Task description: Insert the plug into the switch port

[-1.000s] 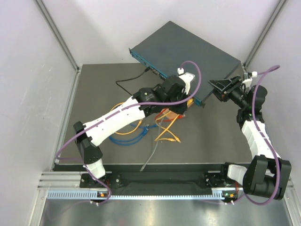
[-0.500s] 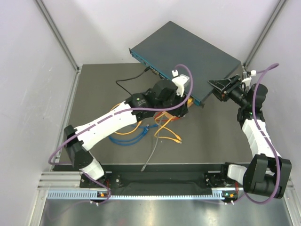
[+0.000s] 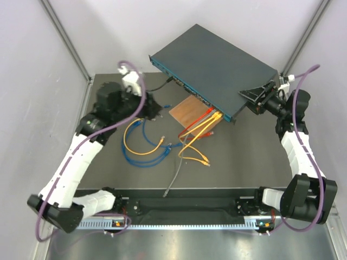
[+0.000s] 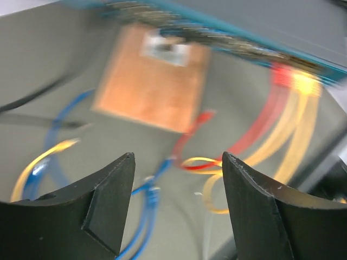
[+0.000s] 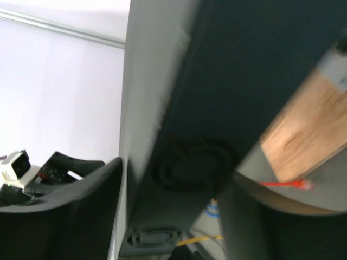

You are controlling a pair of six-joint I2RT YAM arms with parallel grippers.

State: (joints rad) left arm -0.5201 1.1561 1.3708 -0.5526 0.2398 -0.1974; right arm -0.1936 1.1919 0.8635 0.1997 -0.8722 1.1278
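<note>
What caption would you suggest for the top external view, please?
Left tool open beside the board; red and yellow cables reach the switch's front; right tool open at its corner.

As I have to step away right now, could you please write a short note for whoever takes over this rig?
Left gripper: open, empty, over the table to the left of the port row.
Right gripper: jaws astride the switch at its right front corner; whether it grips cannot be told.
Done: a red cable and yellow cables reach the ports at the right end of the front face, beside the wooden board.
Left: check that those plugs sit fully in. A blue cable lies loose on the table.
</note>
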